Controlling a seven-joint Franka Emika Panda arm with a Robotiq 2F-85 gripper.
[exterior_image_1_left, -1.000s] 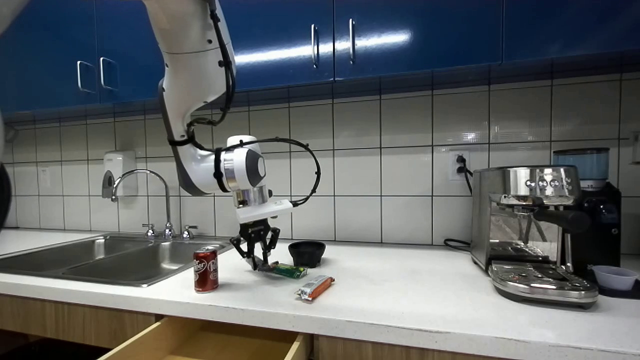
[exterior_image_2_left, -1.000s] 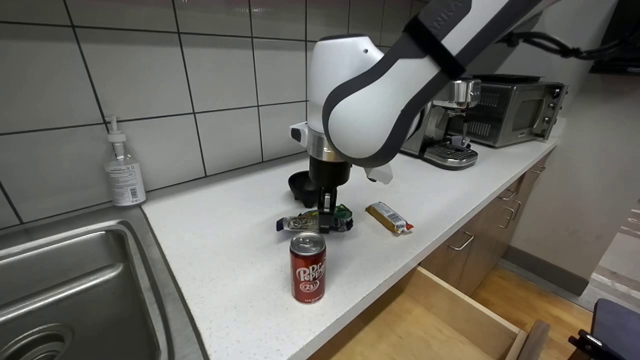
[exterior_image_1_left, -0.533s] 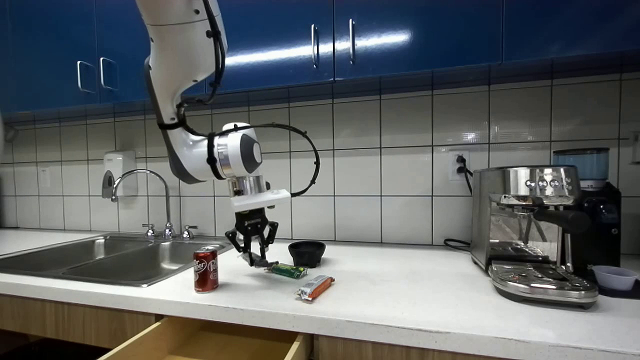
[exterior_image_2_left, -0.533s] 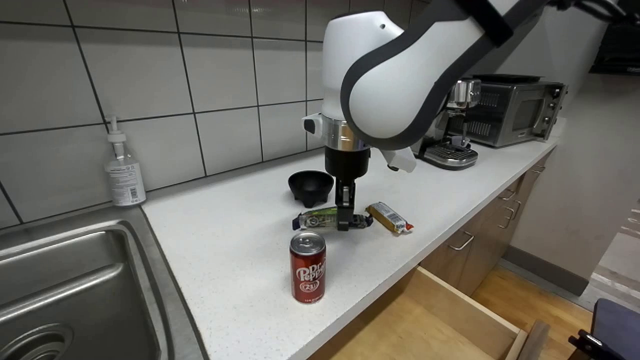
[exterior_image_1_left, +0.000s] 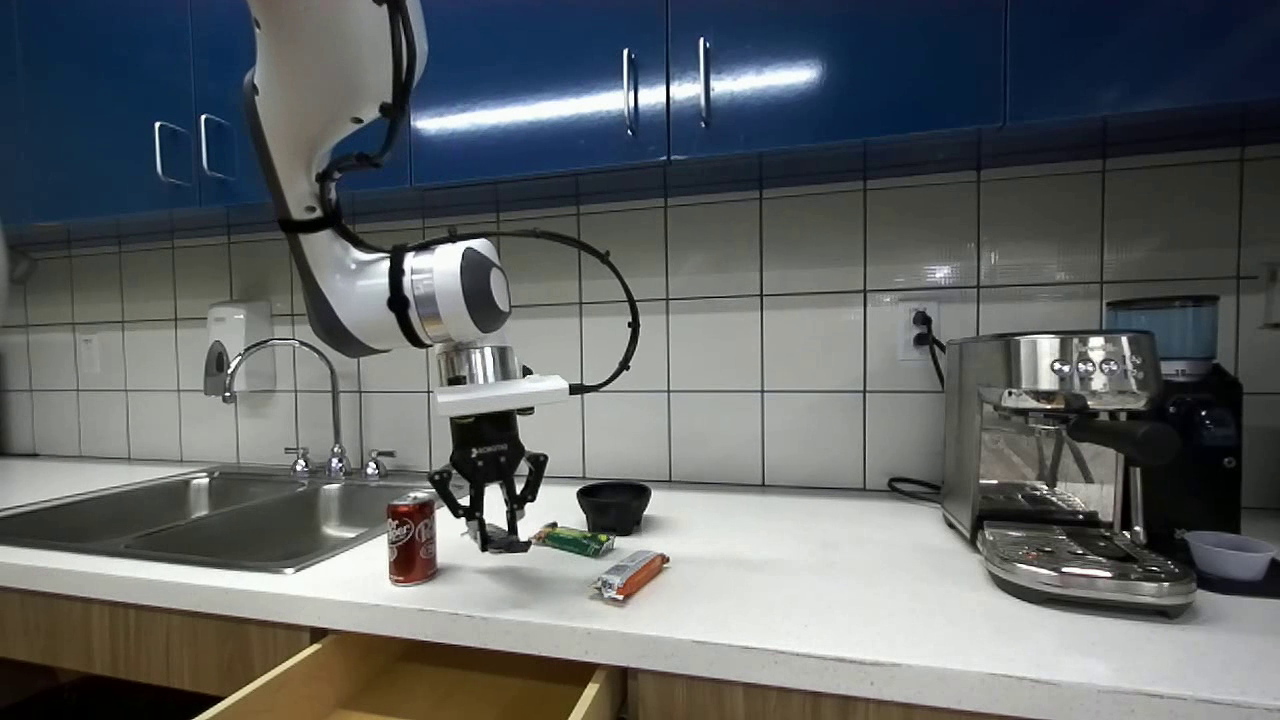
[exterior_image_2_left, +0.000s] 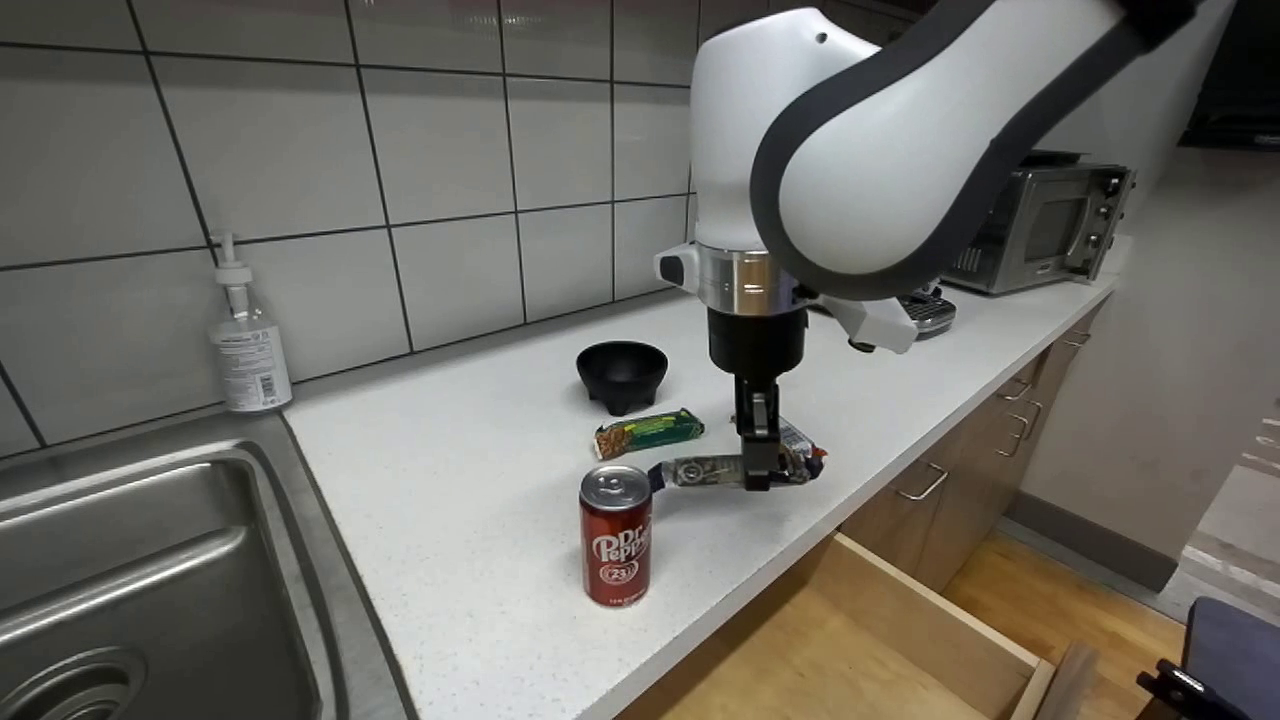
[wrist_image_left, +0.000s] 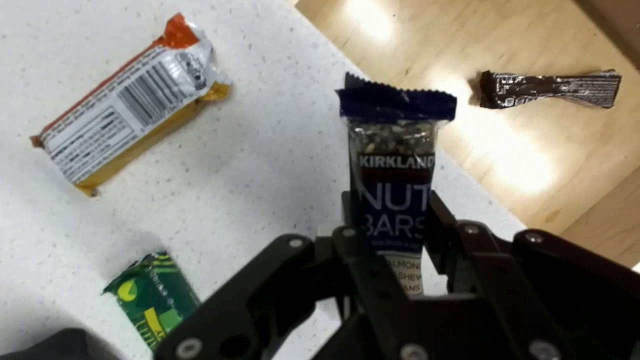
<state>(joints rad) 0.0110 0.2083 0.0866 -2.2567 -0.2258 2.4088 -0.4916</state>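
Observation:
My gripper (wrist_image_left: 391, 215) is shut on a dark blue Kirkland nut bar (wrist_image_left: 400, 140), pinched by its long sides. In an exterior view the gripper (exterior_image_2_left: 760, 470) holds that nut bar (exterior_image_2_left: 705, 470) level, just above the counter. One end of the bar appears close behind the red Dr Pepper can (exterior_image_2_left: 616, 540), which stands upright. A green-wrapped bar (exterior_image_2_left: 655, 432) lies flat on the counter behind the held one. An orange and white wrapped bar (wrist_image_left: 130, 110) lies nearby, partly hidden by the gripper in that exterior view.
Below the counter's front edge a wooden drawer (exterior_image_2_left: 850, 640) stands open. A brown-wrapped bar (wrist_image_left: 550, 91) lies inside it. A black bowl (exterior_image_2_left: 621, 375) sits near the wall. The sink (exterior_image_1_left: 290, 565) is beyond the can; an espresso machine (exterior_image_1_left: 1050, 360) stands further along the counter.
My gripper has carried the nut bar away from the green bar, up a little and toward the counter's front edge. The green bar, orange bar, can and bowl have stayed put.

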